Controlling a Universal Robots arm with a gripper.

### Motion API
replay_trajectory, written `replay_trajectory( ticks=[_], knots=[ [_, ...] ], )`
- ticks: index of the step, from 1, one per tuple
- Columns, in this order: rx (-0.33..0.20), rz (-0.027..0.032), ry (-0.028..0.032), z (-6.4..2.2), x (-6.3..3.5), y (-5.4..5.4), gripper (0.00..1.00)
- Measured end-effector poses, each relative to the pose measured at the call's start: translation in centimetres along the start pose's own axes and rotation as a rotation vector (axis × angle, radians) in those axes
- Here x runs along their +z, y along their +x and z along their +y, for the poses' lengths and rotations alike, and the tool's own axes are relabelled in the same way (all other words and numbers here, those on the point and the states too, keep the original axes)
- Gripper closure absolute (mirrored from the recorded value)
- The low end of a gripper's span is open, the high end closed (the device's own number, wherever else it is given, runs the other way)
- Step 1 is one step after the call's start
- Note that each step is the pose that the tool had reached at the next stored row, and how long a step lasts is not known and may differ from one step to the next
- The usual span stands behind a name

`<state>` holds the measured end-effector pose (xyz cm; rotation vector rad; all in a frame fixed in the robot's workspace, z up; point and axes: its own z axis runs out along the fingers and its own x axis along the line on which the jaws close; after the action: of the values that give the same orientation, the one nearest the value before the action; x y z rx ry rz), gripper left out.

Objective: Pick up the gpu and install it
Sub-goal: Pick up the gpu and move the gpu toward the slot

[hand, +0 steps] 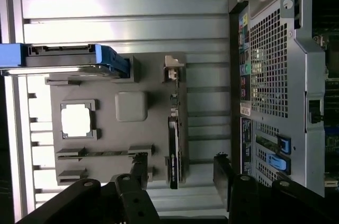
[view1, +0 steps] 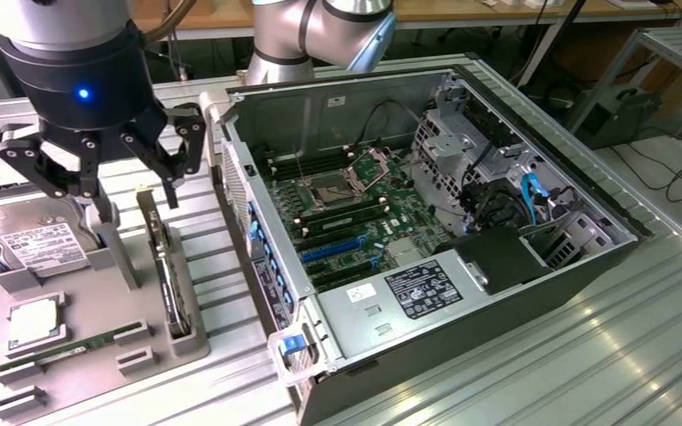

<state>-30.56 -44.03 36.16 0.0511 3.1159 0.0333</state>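
Over the gray tray (view1: 86, 297), in the exterior view, the gripper (view1: 138, 206) is hanging with its fingers spread wide. It is holding nothing. The gpu (view1: 170, 271) is standing on its thin edge in a slot of the tray, just under the gripper. It is sitting at the side of the tray nearest the open computer case (view1: 317, 106). The hard drive (view1: 33, 240) is resting on the far side of the tray, toward the exterior view's left.

From the wrist view, the gripper (hand: 180, 176) is looking down on the same tray (hand: 106, 83). The gpu (hand: 174, 150) is showing as a long dark strip with a pale bracket (hand: 174, 68) at one end. It is lining up between the two dark fingers (hand: 139, 171), and neither one is touching it.

The card is probably light and stiff, but thin and easy to hurt. It is likely safest to pinch it on its two flat sides near the middle, so it is not tipping. The small parts on it may be breaking if squeezed hard.
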Motion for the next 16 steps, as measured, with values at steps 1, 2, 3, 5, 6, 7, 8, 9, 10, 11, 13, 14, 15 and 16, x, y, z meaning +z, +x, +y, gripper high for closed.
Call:
replay_trajectory(
  ticks=[1, 2, 3, 5, 6, 7, 8, 9, 10, 11, 13, 14, 15, 16],
  knots=[
    [0.000, -0.0001, 0.0017, 0.00, 0.16, 0.0, 0.38],
    [0.000, 0.0000, 0.0036, -0.01, 0.31, 0.0, 0.38],
    [0.000, -0.0001, 0.0050, -0.01, 0.45, 0.0, 0.38],
    [0.000, -0.0002, 0.0081, -0.02, 0.76, 0.0, 0.38],
    [0.000, -0.0003, 0.0093, -0.02, 0.90, 0.0, 0.38],
    [0.000, -0.0004, 0.0104, -0.03, 1.06, 0.0, 0.38],
    [-0.001, -0.0003, 0.0109, -0.03, 1.24, 0.0, 0.38],
    [-0.001, -0.0002, 0.0114, -0.04, 1.61, 0.1, 0.38],
    [-0.002, -0.0002, 0.0126, -0.04, 1.85, 0.1, 0.38],
    [-0.002, -0.0002, 0.0139, -0.05, 1.98, 0.1, 0.38],
    [-0.002, -0.0004, 0.0237, -0.05, 2.22, 0.1, 0.38],
    [-0.003, -0.0006, 0.0280, -0.06, 2.36, 0.1, 0.38],
    [-0.003, -0.0008, 0.0307, -0.06, 2.52, 0.1, 0.38],
    [-0.003, -0.0008, 0.0322, -0.06, 2.64, 0.1, 0.38]
  ],
)
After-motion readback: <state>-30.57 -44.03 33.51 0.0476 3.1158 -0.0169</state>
